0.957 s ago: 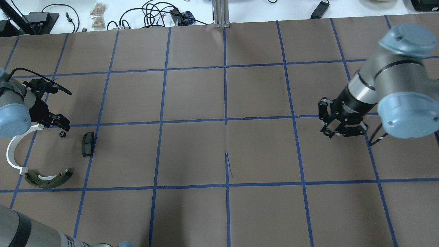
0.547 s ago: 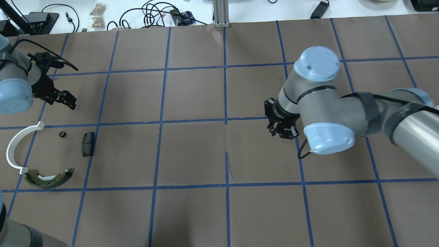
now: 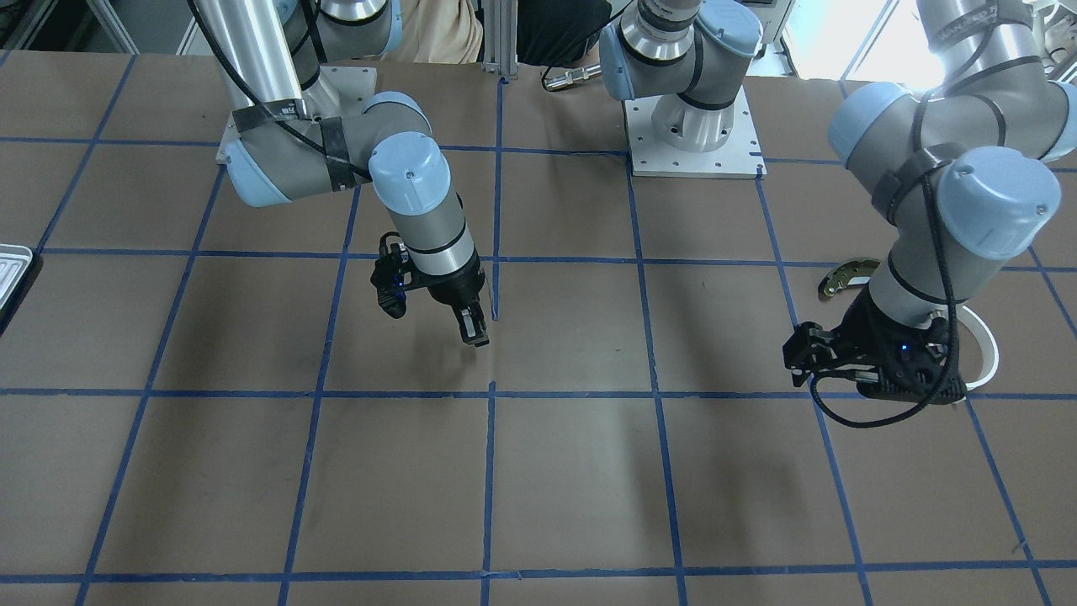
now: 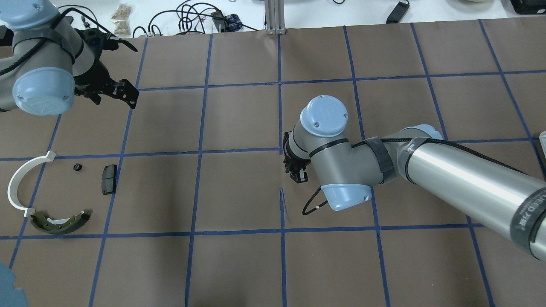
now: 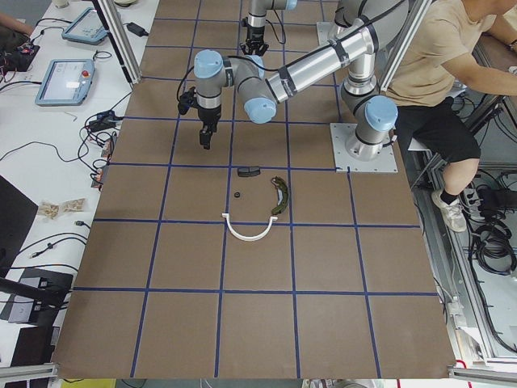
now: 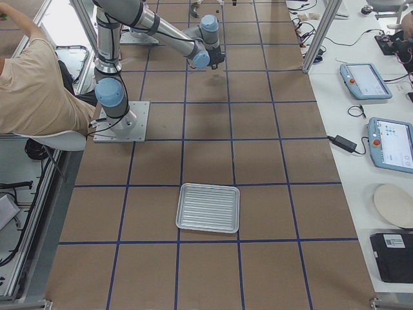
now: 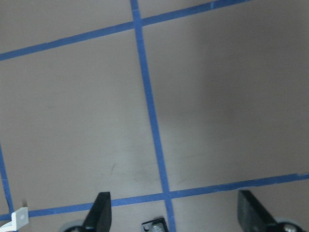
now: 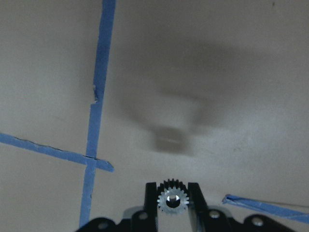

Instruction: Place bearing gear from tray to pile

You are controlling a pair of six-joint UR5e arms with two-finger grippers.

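Closest to the right wrist camera, the right gripper [image 8: 171, 202] is nearly closed. Its two black fingers [image 8: 151, 195] pinch a small silver bearing gear [image 8: 171, 199] by its toothed rim. The gear's flat face and centre bore look back at the lens. That grip across the teeth probably keeps the gear from rolling during the carry.

Below it lies the brown bench [image 4: 239, 192], marked with blue tape squares. The gear hangs above the bench's middle, clear of the surface, and casts a soft shadow.

Farther off, at the bench end on the robot's left, you find the pile. It holds an olive brake shoe [image 4: 59, 221], a white arc [image 4: 17, 183], a black pad [image 4: 109, 179] and a tiny black round piece [image 4: 77, 167]. The arc's end touches the shoe; the other two lie loosely apart.

The left gripper [image 4: 121, 91] hangs past the pile toward the bench's middle, on the side away from the seated person, spread wide and holding nothing. It seems to be moving off to leave the pile free.

At the opposite end sits the tray [image 6: 208, 208], with no part visible on its ribbed base.
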